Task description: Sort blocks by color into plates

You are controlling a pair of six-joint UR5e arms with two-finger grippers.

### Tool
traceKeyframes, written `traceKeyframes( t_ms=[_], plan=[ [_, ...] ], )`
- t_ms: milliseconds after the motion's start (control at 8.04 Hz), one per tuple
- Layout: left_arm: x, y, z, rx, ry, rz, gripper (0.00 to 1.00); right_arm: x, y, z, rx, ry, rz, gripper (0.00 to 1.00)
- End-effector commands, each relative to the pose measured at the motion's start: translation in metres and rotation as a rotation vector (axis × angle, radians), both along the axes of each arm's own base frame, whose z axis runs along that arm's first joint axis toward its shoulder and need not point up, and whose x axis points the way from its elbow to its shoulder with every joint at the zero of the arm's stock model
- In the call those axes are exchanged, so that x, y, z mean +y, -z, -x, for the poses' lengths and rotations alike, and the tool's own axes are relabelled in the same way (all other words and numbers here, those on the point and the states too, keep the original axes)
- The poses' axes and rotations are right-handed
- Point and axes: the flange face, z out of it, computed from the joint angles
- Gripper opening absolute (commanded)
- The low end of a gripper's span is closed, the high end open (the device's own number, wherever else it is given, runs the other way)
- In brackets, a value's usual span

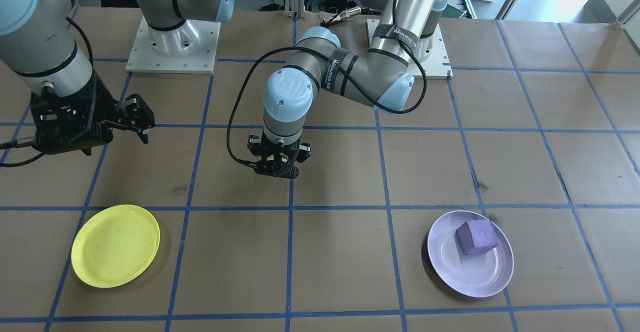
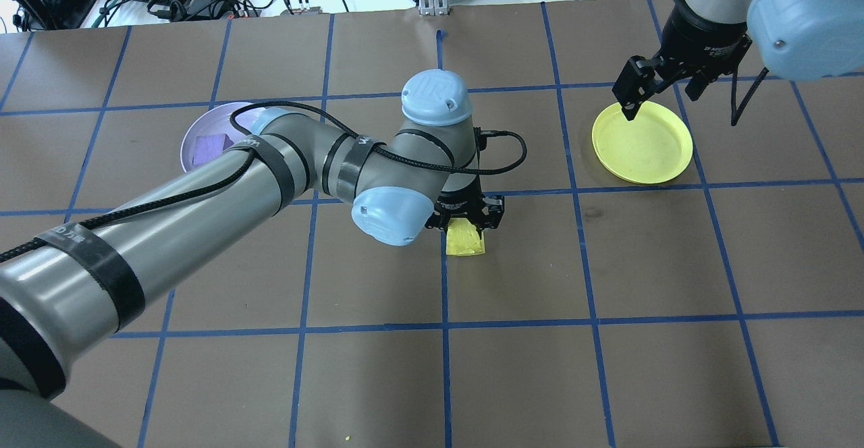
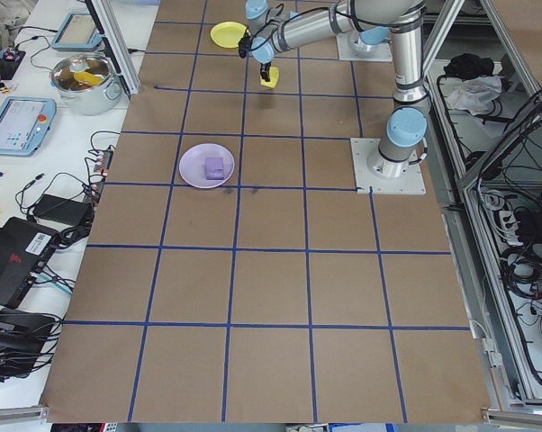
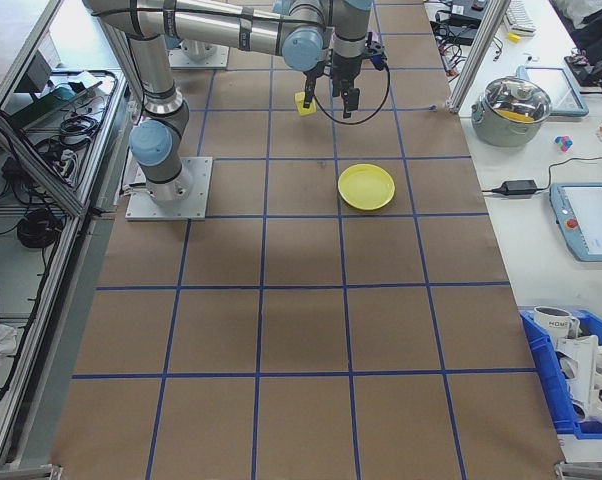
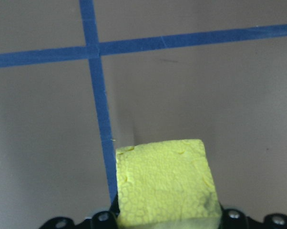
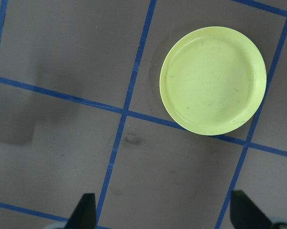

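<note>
My left gripper (image 2: 466, 213) is shut on the yellow block (image 2: 464, 239), held a little above the table near its middle. The left wrist view shows the block's rough face (image 5: 165, 183) at its lower middle. The yellow plate (image 2: 641, 143) lies bare on my right side. My right gripper (image 2: 661, 87) hangs open above that plate's near edge, its fingers (image 6: 86, 210) wide apart and holding nothing. The purple block (image 1: 476, 237) rests inside the lavender plate (image 1: 450, 272) on my left side, partly hidden by my left arm in the overhead view.
Brown paper with a blue tape grid (image 1: 290, 207) covers the table. Both arm base plates (image 1: 174, 42) stand at the robot's edge. Off the table's ends sit a metal pot (image 4: 521, 105), a tablet (image 4: 586, 220) and a blue bin (image 4: 581, 385).
</note>
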Motion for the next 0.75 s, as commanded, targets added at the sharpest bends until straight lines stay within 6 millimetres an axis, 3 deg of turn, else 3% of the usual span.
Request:
traceKeyframes(
  t_ms=[0, 124, 249, 497, 622],
  plan=[
    [0.009, 0.014, 0.020, -0.008, -0.039, 0.006, 0.16, 0.000, 0.001, 0.002, 0.000, -0.001, -0.001, 1.00],
    [0.010, 0.017, 0.020, -0.015, -0.040, 0.004, 0.50, 0.000, 0.001, 0.002, 0.000, -0.003, -0.001, 1.00],
    [0.010, 0.016, 0.021, -0.012, -0.052, 0.002, 0.96, -0.001, 0.001, 0.002, 0.000, -0.001, -0.003, 1.00],
    [0.011, 0.010, 0.022, -0.006, -0.087, 0.010, 1.00, 0.000, 0.000, 0.002, 0.000, 0.011, -0.001, 1.00],
    [0.010, -0.002, 0.020, 0.006, -0.077, 0.029, 1.00, 0.000, 0.001, 0.002, -0.001, 0.013, -0.004, 1.00]
  ],
)
